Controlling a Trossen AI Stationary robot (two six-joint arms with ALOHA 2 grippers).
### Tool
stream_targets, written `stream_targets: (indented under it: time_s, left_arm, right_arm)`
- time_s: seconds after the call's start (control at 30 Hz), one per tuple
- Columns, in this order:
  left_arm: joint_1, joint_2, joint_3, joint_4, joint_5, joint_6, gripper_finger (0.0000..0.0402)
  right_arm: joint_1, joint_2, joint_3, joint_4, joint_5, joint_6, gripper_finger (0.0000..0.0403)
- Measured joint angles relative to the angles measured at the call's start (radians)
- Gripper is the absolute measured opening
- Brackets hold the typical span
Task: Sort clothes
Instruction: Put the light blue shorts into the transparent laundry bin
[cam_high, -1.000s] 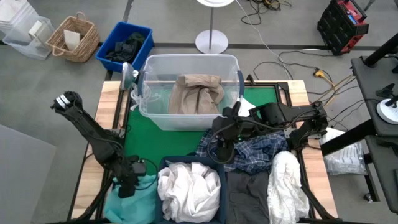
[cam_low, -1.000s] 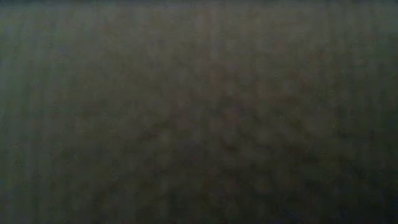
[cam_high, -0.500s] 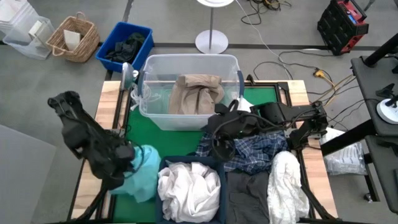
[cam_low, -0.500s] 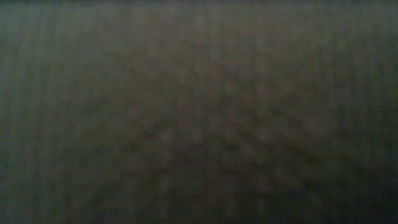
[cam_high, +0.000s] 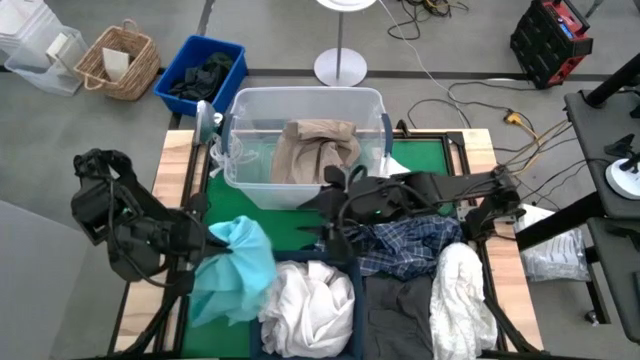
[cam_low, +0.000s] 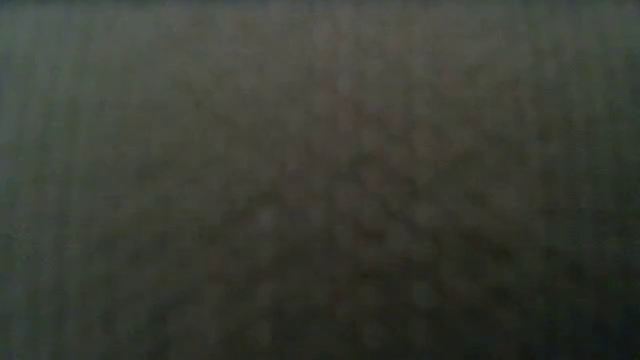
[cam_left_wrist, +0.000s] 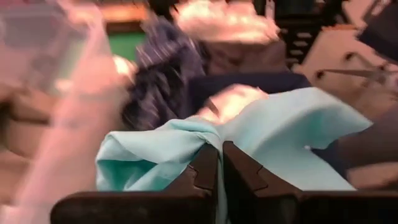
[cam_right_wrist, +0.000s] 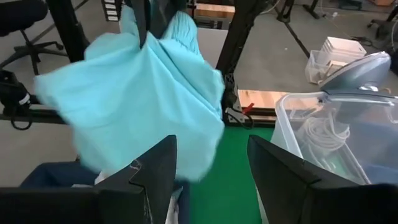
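My left gripper (cam_high: 213, 237) is shut on a teal garment (cam_high: 236, 268) and holds it up over the table's near left part; the garment also shows in the right wrist view (cam_right_wrist: 137, 99). My right gripper (cam_high: 318, 218) is open and empty over the green mat, between the clear tub and the navy bin, its fingers (cam_right_wrist: 152, 171) pointing toward the teal garment. The blue-and-white plaid shirt (cam_high: 408, 245) lies heaped on the mat beside it. White garments (cam_high: 305, 305) fill the navy bin. A beige garment (cam_high: 315, 150) lies in the clear tub (cam_high: 240, 110). The low view is dark. My left gripper pinches a bunched fold of the teal garment (cam_left_wrist: 208, 138) between its two shut fingers. The garment hangs below the gripper, slack and spread out, lifted off the table; its lower part hangs in front of the navy bin's left edge.
A dark grey garment (cam_high: 400, 312) and another white one (cam_high: 460, 290) lie at the near right. The navy bin's rim (cam_high: 300, 262) stands at the near edge. A blue box of dark clothes (cam_high: 200, 72) and a wicker basket (cam_high: 120, 60) stand on the floor beyond the table.
My left gripper has risen from the table's near left corner and gone toward the far side, lifting the teal garment clear of the table, so that it now hangs spread. My right gripper has moved off the plaid shirt toward the table's left.
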Motion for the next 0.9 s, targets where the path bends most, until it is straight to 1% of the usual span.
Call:
stream_targets:
  time_s: [0.1, 0.2, 0.23, 0.4, 0.47, 0.57, 0.63, 0.73, 0.8, 0.9]
  left_arm:
    - [0.002, 0.044, 0.057, -0.013, -0.06, 0.059, 0.0]
    - [0.002, 0.08, 0.103, -0.037, -0.086, 0.092, 0.0]
    - [0.002, 0.09, 0.116, -0.043, -0.086, 0.098, 0.0]
    - [0.002, 0.123, 0.156, -0.054, -0.114, 0.153, 0.0]
    - [0.002, 0.13, 0.164, -0.053, -0.133, 0.19, 0.0]
    - [0.003, 0.136, 0.17, -0.049, -0.198, 0.247, 0.0]
    - [0.003, 0.135, 0.17, -0.041, -0.235, 0.275, 0.0]
    - [0.006, 0.127, 0.17, -0.037, -0.246, 0.298, 0.0]
    - [0.011, 0.124, 0.17, -0.026, -0.247, 0.313, 0.0]
    - [0.02, 0.123, 0.17, -0.009, -0.248, 0.337, 0.0]
  right_arm:
    - [-0.008, 0.032, 0.0, 0.05, -0.001, -0.002, 0.0199]
    - [-0.012, 0.06, 0.0, 0.122, -0.009, 0.004, 0.022]
    - [-0.013, 0.069, 0.0, 0.144, -0.023, 0.018, 0.0229]
    - [-0.031, 0.096, 0.002, 0.257, -0.158, 0.111, 0.0286]
    - [-0.032, 0.104, 0.003, 0.284, -0.162, 0.115, 0.0306]
    - [-0.033, 0.13, 0.003, 0.316, -0.162, 0.089, 0.0327]
    - [-0.033, 0.145, 0.003, 0.341, -0.163, 0.072, 0.0335]
    - [-0.04, 0.159, 0.003, 0.4, -0.174, 0.058, 0.0337]
    - [-0.048, 0.168, 0.003, 0.458, -0.195, 0.059, 0.0331]
    - [-0.057, 0.176, 0.003, 0.497, -0.198, 0.058, 0.0313]
